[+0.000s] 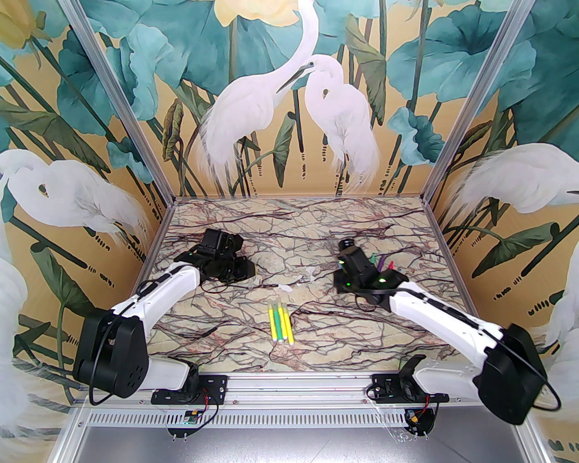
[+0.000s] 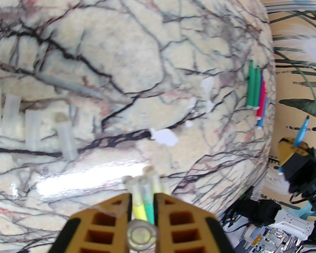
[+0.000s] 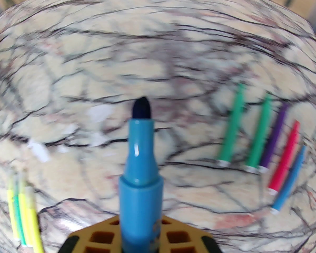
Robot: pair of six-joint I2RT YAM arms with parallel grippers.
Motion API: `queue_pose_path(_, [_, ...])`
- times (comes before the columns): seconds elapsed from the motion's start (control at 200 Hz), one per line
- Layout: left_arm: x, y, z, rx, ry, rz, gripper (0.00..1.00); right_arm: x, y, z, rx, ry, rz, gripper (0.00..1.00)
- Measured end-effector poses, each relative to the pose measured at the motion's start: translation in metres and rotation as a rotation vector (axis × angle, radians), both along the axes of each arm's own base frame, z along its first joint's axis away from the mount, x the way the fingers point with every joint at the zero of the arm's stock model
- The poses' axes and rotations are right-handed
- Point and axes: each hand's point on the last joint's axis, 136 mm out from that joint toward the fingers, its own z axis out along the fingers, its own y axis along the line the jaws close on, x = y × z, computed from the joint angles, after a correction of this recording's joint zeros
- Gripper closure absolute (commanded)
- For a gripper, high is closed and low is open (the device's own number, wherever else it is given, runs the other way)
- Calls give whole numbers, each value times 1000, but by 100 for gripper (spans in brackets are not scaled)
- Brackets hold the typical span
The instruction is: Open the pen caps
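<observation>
Since blue pen (image 3: 141, 167) sits bare-tipped, clamped in right gripper (image 3: 141, 236), and left gripper (image 2: 142, 198) pinches cap (image 2: 142, 233): lay pen beside uncapped pens (image 3: 263, 136), cap beside cap row (image 2: 33, 126); release low.

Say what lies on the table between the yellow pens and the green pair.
A few small white scraps lie on the marble table between the yellow pens and the green pair; the left wrist view shows it best.
</observation>
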Motion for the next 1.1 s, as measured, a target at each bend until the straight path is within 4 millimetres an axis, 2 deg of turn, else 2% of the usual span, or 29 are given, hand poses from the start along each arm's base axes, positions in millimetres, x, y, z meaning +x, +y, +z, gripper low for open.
queue_pose_path(0.27, [2, -6, -6, 57, 12, -35, 100, 0, -46, -2, -20, -9, -136, 93])
queue_pose_path(0.53, [3, -18, -12, 122, 24, -88, 98, -4, -88, -17, -46, 22, -267, 93])
queue_pose_path(0.785, [3, -12, -25, 200, 50, -91, 98, -10, -125, -26, -6, 44, -415, 92])
queue_pose_path(1.095, [2, -6, -46, 281, 95, -94, 97, -13, -146, -30, 14, 69, -500, 91])
